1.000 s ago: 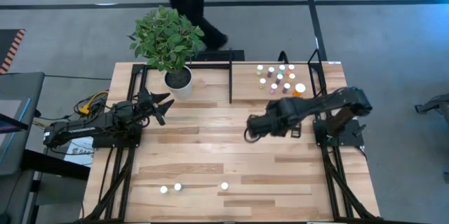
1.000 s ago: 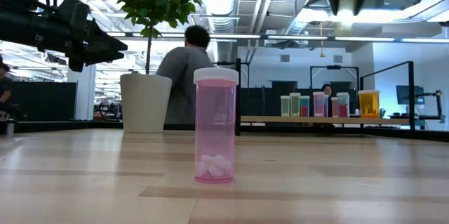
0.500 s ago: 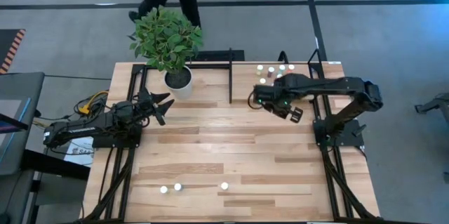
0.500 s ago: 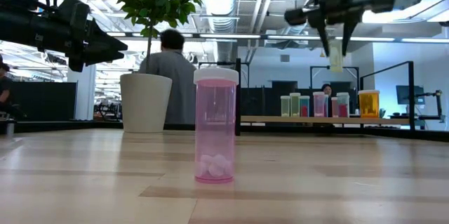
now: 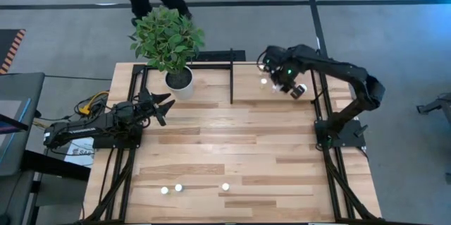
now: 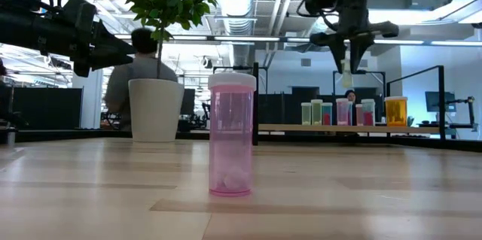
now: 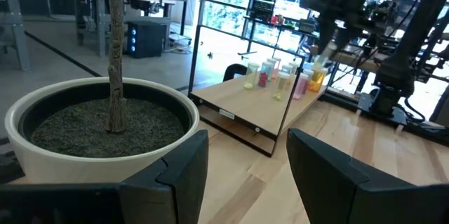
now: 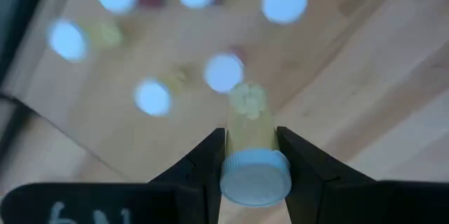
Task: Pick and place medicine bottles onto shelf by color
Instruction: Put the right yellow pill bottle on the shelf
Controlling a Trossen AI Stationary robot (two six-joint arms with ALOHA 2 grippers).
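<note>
Since the earlier frame, we see the right gripper (image 5: 282, 78), grasping a greenish medicine bottle (image 8: 250, 134), moved above the shelf (image 5: 246, 92); left gripper (image 5: 161, 105), released, waits beside the plant pot (image 5: 180, 82).

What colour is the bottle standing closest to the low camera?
Pink, with a white cap: the bottle shows best in the low view.

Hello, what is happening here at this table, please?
The right gripper holds a greenish bottle above the shelf, where other bottles already stand. The left gripper waits open near the plant pot. Three bottles remain on the table's near side, one of them pink. A person is behind the table.
</note>
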